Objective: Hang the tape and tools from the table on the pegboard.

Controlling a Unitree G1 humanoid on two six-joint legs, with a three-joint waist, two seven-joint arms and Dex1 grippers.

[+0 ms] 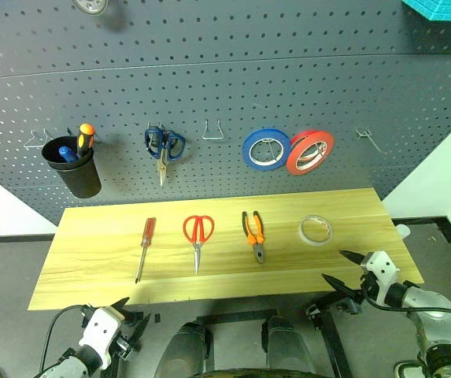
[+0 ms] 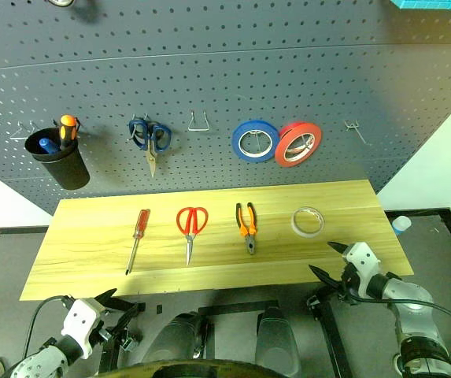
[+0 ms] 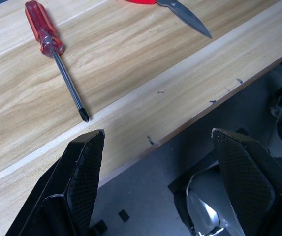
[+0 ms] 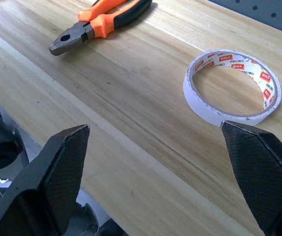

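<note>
On the light wood table (image 1: 91,276) lie, from left to right, a red-handled screwdriver (image 1: 144,246), red-handled scissors (image 1: 197,236), orange-and-black pliers (image 1: 253,233) and a small whitish roll of tape (image 1: 316,230). The dark grey pegboard (image 1: 225,87) rises behind them. My right gripper (image 1: 343,269) hangs open at the table's front right edge, a little short of the tape (image 4: 232,86). Below the front left edge my left gripper (image 1: 127,321) is open, with the screwdriver tip (image 3: 83,115) just ahead of it. Neither holds anything.
On the pegboard hang blue-handled scissors (image 1: 163,147), a blue roll (image 1: 266,150), a red roll (image 1: 310,151) and a black cup (image 1: 75,167) with an orange-handled screwdriver. Bare hooks (image 1: 213,130) stick out between them and at the far right (image 1: 369,138).
</note>
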